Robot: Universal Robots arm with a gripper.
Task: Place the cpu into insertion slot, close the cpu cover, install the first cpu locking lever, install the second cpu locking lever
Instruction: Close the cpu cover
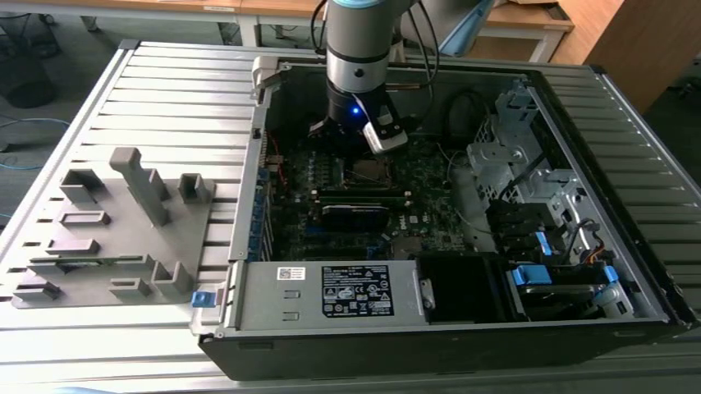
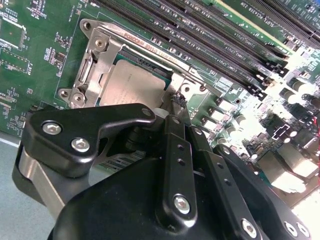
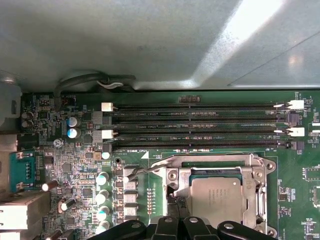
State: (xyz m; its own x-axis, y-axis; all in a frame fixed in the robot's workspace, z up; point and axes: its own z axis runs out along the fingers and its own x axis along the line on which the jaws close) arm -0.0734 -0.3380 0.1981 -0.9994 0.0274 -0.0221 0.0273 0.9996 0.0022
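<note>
The cpu [image 3: 217, 197] lies flat in the insertion slot [image 1: 370, 171], its dull silver top [image 2: 132, 85] showing through the window of the cpu cover [image 3: 250, 172]. The cover's metal frame [image 2: 97, 70] is down around the chip. A thin wire locking lever [image 3: 145, 170] sticks out from the socket's corner toward the capacitors. My gripper [image 3: 177, 212] hovers at the socket's edge beside the cpu, its black fingers [image 2: 176, 107] pressed together with nothing visible between them. In the exterior view the gripper [image 1: 367, 158] hangs straight down over the socket inside the open computer case.
Long black memory slots [image 3: 200, 125] run right beside the socket. The labelled power-supply box [image 1: 328, 291] fills the case's near side, and drive bays [image 1: 515, 164] stand on the exterior view's right. A grey fixture block [image 1: 110, 230] sits outside the case on the exterior view's left.
</note>
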